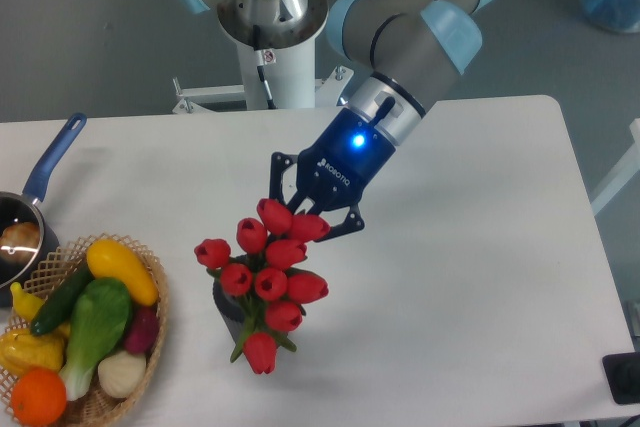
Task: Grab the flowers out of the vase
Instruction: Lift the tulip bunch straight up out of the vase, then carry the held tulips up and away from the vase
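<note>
The flowers (268, 282), a bunch of red tulip buds on green stems, hang at the front middle of the table and lean to the lower left. My gripper (303, 217) comes down from the upper right and is shut on the top of the bunch, its fingertips buried among the upper buds. The dark grey vase (227, 304) shows only as a piece of wall at the bunch's lower left. Its mouth is hidden behind buds and leaves. Whether the stems are still inside it cannot be told.
A wicker basket (150, 332) of colourful fruit and vegetables stands at the front left, close to the vase. Behind it lies a blue-handled pan (52, 159). The arm's white base (272, 22) stands at the back. A black object (622, 379) sits at the front right corner.
</note>
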`<control>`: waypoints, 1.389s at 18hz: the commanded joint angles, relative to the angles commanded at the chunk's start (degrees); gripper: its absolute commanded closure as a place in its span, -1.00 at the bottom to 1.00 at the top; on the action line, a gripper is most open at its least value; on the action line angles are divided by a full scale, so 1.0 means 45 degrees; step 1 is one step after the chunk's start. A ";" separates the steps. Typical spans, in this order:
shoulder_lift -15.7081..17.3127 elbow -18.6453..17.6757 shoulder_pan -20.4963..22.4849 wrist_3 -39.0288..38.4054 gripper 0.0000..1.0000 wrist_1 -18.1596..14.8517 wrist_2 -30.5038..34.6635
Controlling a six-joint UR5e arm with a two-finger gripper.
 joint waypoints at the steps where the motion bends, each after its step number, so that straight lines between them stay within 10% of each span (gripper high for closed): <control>1: 0.0020 0.0019 -0.0019 0.0000 1.00 0.0019 -0.0020; 25: 0.0918 0.1953 0.1423 -0.0938 1.00 0.0000 -0.0138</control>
